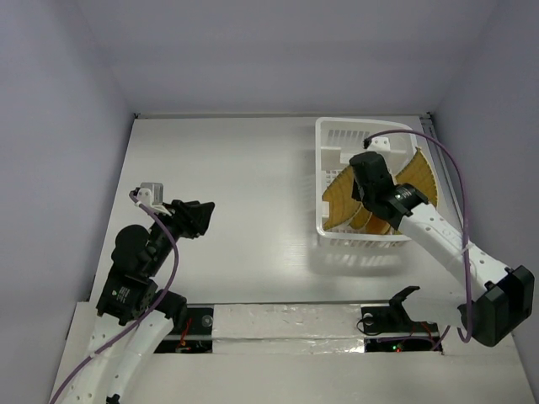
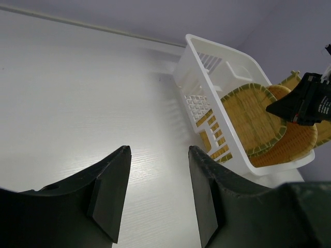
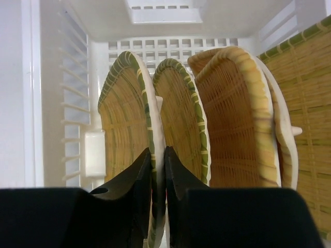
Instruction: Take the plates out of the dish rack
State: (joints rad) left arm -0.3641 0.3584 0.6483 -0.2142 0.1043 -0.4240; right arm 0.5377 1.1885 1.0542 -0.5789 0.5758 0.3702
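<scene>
The tabletop (image 1: 236, 185) is carrying the dish rack (image 1: 321, 181) at its far right, and the plates (image 1: 418, 178) are all standing on edge inside it, leaning together; judging by that, the unloading is only beginning, with every plate left to lift out; the right end effector (image 3: 158, 155) is sitting low inside the rack, its fingers nearly together and pinching the greenish rim of the leftmost plate (image 3: 124, 113) in the wrist view; the left end effector (image 2: 158, 155) is hovering with fingers wide apart over the left of the tabletop, holding nothing.

narrow gaps between upright plates (image 3: 227, 119)
</scene>
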